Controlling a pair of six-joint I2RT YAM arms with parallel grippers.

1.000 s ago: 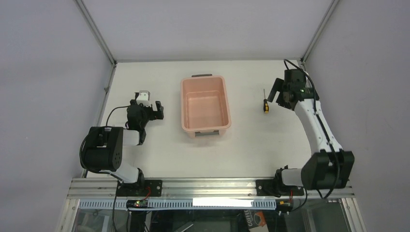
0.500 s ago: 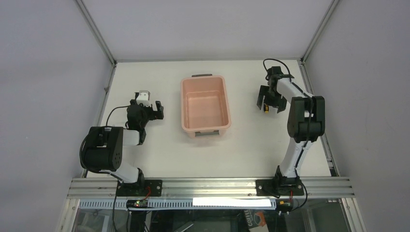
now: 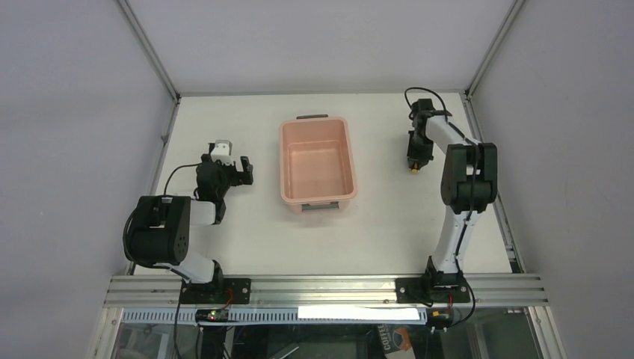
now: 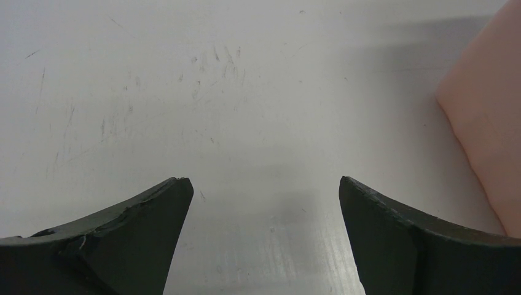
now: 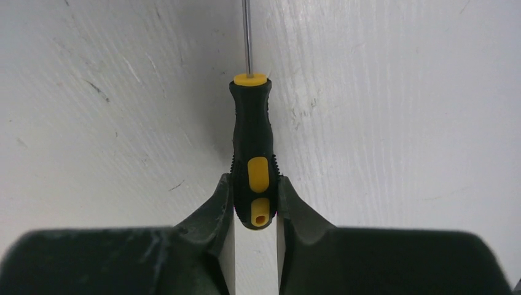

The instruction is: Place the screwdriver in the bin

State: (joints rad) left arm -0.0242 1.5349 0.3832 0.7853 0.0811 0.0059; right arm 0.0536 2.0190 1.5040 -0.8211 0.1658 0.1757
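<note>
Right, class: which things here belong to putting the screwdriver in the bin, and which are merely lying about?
Belong to the job:
screwdriver, handle clamped in the right gripper
bin, nothing in it

Not part of it:
left gripper, open over the table, beside the bin

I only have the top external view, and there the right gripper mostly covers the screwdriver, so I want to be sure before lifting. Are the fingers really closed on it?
Observer: Yes. In the right wrist view the right gripper is shut on the screwdriver, one finger pressing each side.
Operator: On which part?
Observer: The butt end of the handle, at the yellow inset; the shaft points straight away from the gripper.
Operator: Does the left gripper hold something?
Observer: No. The left gripper is open over the table, with the bin at the right edge of its view.
</note>
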